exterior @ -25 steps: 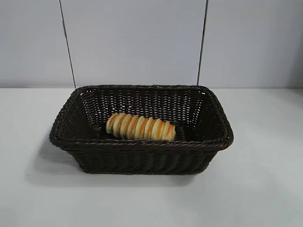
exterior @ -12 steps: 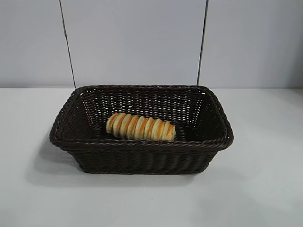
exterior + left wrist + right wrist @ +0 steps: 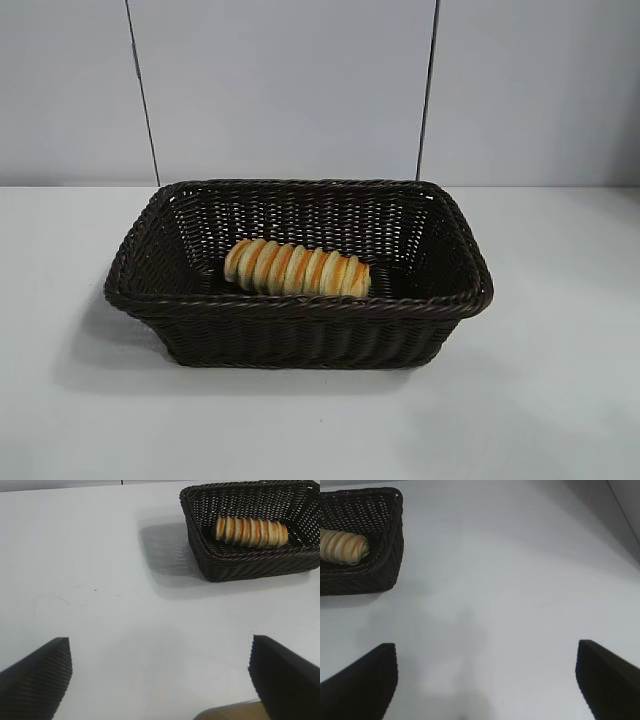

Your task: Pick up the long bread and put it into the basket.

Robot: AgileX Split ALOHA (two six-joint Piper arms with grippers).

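Note:
The long bread (image 3: 296,268), golden-tan with orange-brown stripes, lies inside the dark brown wicker basket (image 3: 300,305) in the middle of the white table. It also shows in the left wrist view (image 3: 251,531) inside the basket (image 3: 240,562), and partly in the right wrist view (image 3: 342,546) inside the basket (image 3: 380,575). Neither arm shows in the exterior view. My left gripper (image 3: 160,652) is open and empty over bare table, well away from the basket. My right gripper (image 3: 487,655) is open and empty over bare table on the basket's other side.
The white table (image 3: 560,400) surrounds the basket on all sides. A grey panelled wall (image 3: 300,90) stands behind it. A tan edge (image 3: 235,712) shows beyond the table in the left wrist view.

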